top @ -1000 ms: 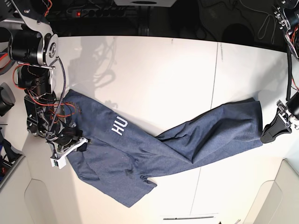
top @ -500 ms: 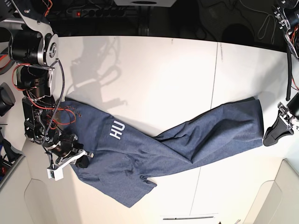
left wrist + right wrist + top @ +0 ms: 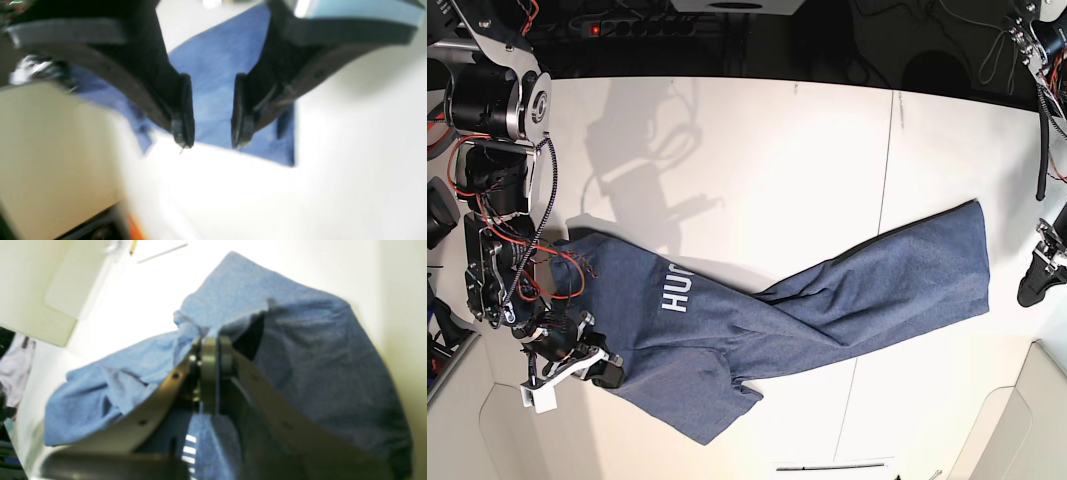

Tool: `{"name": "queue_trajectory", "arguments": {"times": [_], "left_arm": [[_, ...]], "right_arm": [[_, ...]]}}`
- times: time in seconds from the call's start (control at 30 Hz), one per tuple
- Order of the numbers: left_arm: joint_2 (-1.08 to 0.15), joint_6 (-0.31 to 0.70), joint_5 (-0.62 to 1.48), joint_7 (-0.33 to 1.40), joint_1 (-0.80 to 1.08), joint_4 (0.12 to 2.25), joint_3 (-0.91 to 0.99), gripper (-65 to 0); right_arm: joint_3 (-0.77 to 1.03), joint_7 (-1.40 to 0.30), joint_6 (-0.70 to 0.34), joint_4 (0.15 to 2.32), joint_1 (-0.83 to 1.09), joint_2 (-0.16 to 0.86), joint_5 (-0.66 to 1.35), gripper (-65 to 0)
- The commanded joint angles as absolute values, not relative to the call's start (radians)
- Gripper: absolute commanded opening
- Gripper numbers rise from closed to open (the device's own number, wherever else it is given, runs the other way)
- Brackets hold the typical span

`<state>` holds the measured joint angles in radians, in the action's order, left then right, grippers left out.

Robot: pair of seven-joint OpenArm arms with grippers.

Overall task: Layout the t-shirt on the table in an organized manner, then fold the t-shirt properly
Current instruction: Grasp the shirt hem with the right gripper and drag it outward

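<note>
The navy t-shirt (image 3: 827, 300) lies stretched in a diagonal band across the off-white table (image 3: 777, 160), with part of its white lettering (image 3: 674, 290) showing at the left. My right gripper (image 3: 602, 370) is at the shirt's lower left edge and is shut on a bunched fold of the fabric (image 3: 300, 356), jaws together in the right wrist view (image 3: 208, 350). My left gripper (image 3: 1032, 285) is open and empty just off the shirt's right hem. In the left wrist view (image 3: 210, 140) it hovers over bare table with the shirt (image 3: 217, 66) beyond the fingertips.
A thin seam (image 3: 887, 180) crosses the table. Beige panels stand at the front left (image 3: 517, 440) and front right (image 3: 1027, 420) corners. A white sheet (image 3: 832, 465) lies at the front edge. A power strip (image 3: 617, 22) and cables lie behind the table.
My right gripper has dragged the shirt's left edge toward the table's front, showing more lettering. My left gripper has drawn away to the right, clear of the hem.
</note>
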<state>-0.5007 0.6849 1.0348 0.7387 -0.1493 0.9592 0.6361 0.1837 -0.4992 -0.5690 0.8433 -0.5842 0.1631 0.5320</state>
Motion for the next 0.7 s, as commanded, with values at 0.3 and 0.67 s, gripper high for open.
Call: {"name": "queue_trajectory", "arguments": {"times": [0.3,0.67], "left_arm": [[-0.506,0.698,0.963,0.651,-0.207,0.976,0.555,-42.4],[-0.43,0.698,0.886,0.614,-0.255,0.976,0.556,-42.4]], "right_arm": [[0.145,-0.48,-0.58,0.865,-0.617,0.166,0.557,-65.0],[0.141,-0.515,-0.58,0.865,-0.618,0.166,0.556,-65.0]]}}
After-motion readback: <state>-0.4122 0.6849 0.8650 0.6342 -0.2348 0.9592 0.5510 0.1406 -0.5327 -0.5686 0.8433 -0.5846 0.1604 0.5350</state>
